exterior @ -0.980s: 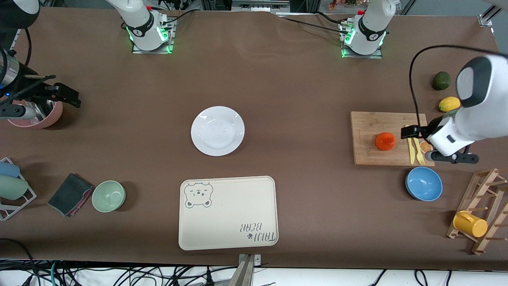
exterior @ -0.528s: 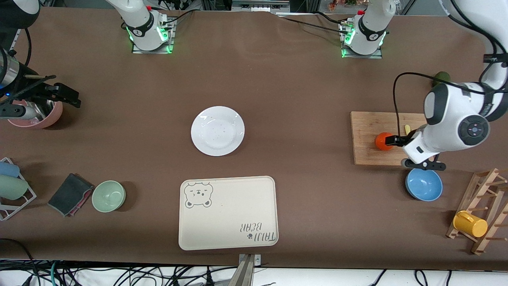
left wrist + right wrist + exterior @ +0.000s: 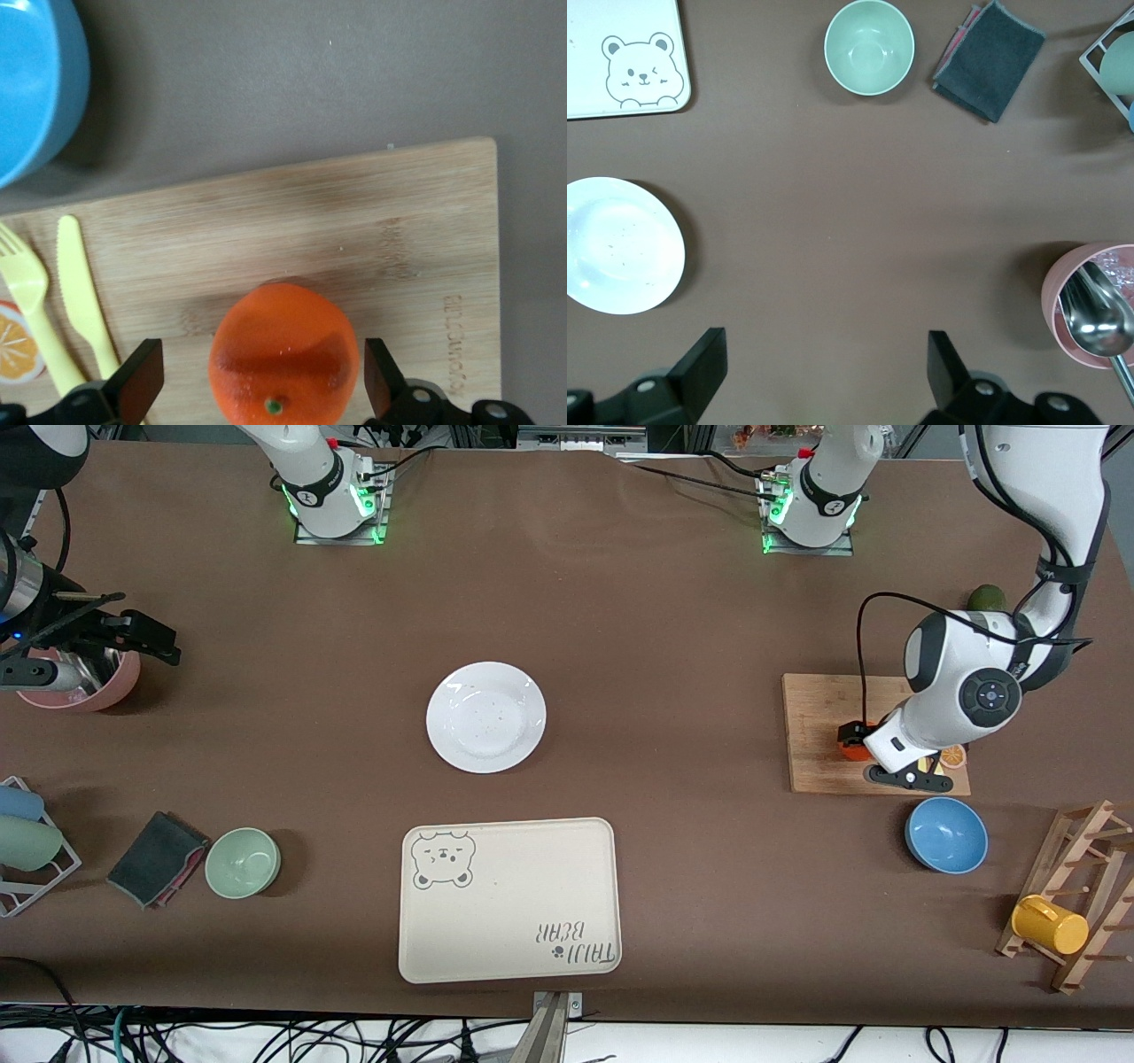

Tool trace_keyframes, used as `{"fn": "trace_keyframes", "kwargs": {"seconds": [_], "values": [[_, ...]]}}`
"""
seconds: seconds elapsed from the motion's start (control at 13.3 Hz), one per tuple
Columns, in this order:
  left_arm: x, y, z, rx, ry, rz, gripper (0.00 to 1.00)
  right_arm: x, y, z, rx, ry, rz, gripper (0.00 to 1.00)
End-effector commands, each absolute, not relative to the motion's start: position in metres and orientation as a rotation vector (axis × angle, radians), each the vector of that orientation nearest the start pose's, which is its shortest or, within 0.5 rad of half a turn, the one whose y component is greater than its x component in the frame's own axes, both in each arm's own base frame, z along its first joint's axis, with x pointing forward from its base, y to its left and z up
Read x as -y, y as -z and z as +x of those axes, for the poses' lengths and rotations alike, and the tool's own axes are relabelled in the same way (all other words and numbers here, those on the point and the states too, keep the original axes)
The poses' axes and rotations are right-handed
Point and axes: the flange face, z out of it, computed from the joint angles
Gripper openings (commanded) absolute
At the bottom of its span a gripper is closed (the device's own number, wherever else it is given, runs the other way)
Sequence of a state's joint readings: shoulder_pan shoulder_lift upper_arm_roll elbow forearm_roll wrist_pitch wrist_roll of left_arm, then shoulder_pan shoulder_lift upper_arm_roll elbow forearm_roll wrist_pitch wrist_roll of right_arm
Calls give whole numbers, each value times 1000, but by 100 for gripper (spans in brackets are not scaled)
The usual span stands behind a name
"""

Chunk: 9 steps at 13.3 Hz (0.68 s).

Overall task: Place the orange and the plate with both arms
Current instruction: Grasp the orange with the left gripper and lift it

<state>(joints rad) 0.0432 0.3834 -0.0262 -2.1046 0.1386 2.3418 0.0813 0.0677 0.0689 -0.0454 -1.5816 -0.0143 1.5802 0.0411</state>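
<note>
Left hand spread wide, straddling small round reddish-orange fruit on bamboo cutting board. Right hand waiting, splayed, over pink cup containing metal spoon. Round white glossy plate, blue bowl, green bowl: bare.

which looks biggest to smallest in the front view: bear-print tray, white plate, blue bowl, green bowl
1. Bear-print tray, clearly the largest.
2. White plate.
3. Blue bowl.
4. Pale green bowl, a little smaller than the blue one; the gap is slight, so those two are close.
</note>
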Motion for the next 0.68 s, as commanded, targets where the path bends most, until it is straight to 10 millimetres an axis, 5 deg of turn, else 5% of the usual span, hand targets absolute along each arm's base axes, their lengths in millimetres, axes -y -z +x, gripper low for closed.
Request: {"fn": "trace_keyframes", "kwargs": {"seconds": [0.0, 0.23, 0.45, 0.6], "values": [[-12, -212, 558, -312, -217, -3032, 87, -13, -584, 570, -31, -116, -3146, 100], [-10, -203, 554, -321, -245, -3031, 51, -13, -584, 570, -29, -116, -3146, 100], [-3, -213, 557, -334, -234, -3027, 45, -13, -584, 570, -29, -116, -3146, 100], [13, -242, 564, -354, -237, -3021, 45, -13, -584, 570, -29, -118, -3146, 100]]}}
